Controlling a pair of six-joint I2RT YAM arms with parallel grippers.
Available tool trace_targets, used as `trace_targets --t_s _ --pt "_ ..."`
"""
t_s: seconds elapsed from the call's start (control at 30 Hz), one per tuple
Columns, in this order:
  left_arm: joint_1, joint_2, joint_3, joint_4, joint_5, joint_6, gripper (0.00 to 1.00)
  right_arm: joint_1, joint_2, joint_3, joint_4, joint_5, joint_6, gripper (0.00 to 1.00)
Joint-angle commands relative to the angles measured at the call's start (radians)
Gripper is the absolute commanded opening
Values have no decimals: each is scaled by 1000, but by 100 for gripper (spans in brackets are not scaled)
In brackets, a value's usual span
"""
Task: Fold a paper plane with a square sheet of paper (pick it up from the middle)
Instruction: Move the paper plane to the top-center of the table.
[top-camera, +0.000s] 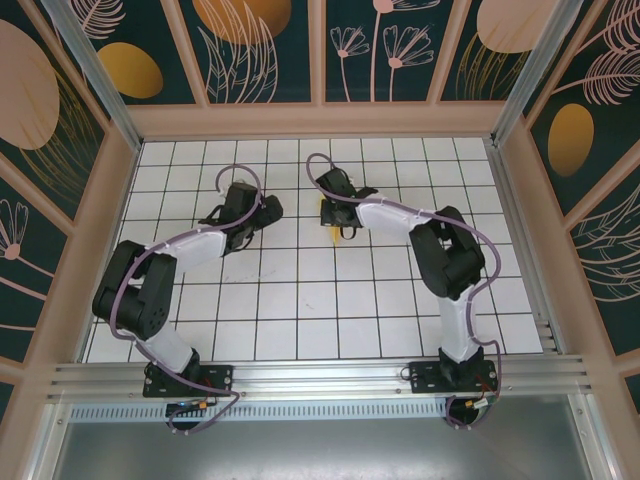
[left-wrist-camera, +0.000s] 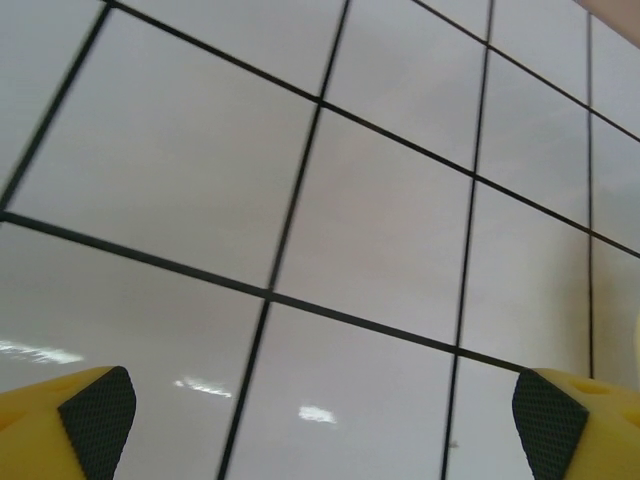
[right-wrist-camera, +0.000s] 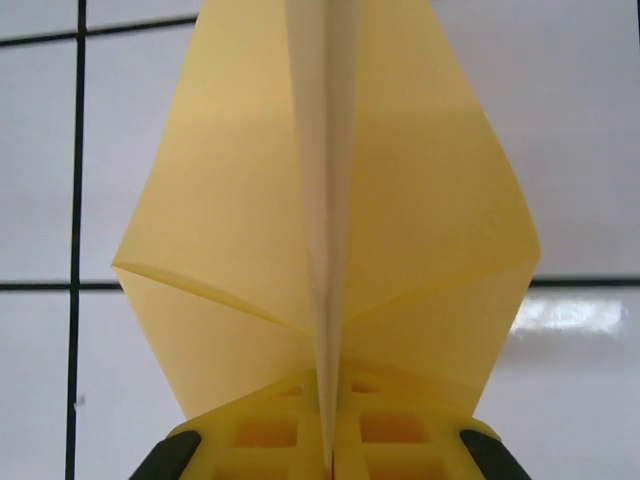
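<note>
We hold the paper plane (right-wrist-camera: 330, 200) by its keel
Our right gripper (right-wrist-camera: 328, 455) is clamped on the centre fold, over the tiled table (top-camera: 300, 340); our left gripper (left-wrist-camera: 320, 420) gapes wide, empty. A slack pinch could let the wings splay or slip

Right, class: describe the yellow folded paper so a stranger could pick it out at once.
On the white gridded table, look towards the far middle where the right arm's fingers reach. Pinched between them is the yellow paper plane, thin, creased along its middle, unlike the blocky yellow fingers.
</note>
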Motion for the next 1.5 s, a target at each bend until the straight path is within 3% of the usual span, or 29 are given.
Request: trace_targets --t_s 0.0,0.37,0.9,1.07,1.23,1.37,1.47 --pt "25 -45 -34 -10 -28 3 98 -22 79 74 -69 41 -85 7" --pt "44 -43 -57 -4 -15 -3 98 -66 215 245 -114 69 -141 9" --pt "44 -24 -37 -7 11 -5 98 -66 260 312 -147 49 -128 17" --pt "45 -49 -10 -30 -2 7 98 -55 141 319 -138 56 -105 30" --pt "44 -81 20 -57 -38 26 99 -53 -10 283 -95 70 -85 51" --pt "46 -117 38 -75 -101 58 98 -66 -134 204 -49 152 -82 67" --pt "52 -151 41 -76 -163 93 99 -99 -236 91 20 216 -79 72"
